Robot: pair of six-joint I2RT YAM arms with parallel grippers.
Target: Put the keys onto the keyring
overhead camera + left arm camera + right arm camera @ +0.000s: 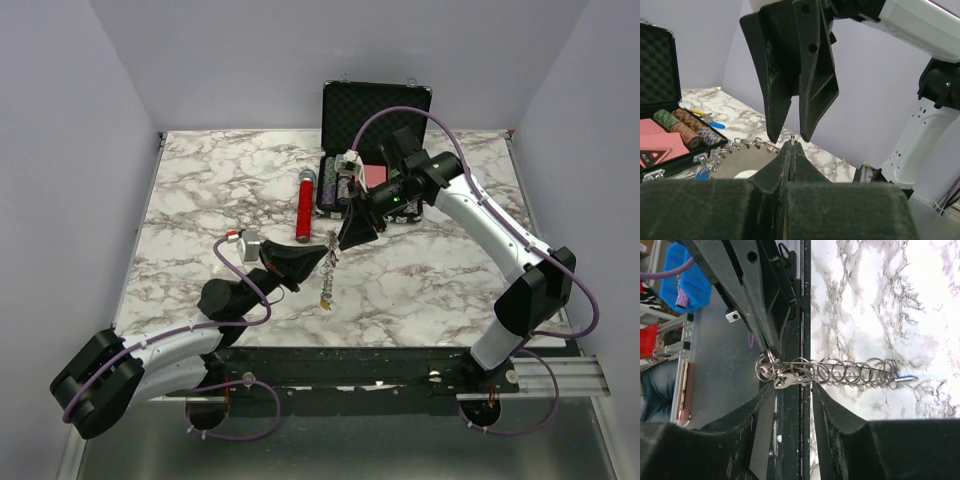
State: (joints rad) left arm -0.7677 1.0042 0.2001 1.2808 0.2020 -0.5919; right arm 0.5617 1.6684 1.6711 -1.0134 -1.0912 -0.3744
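At centre of the overhead view, the left gripper (328, 252) clenched the thin silver metal keyring (327, 282); the right gripper (792, 388), jaws parted astride it, probably needed squaring before closing.

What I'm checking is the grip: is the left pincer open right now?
No, the left pincer has its fingers pressed flat together, with the top end of the keyring nipped at their tips.
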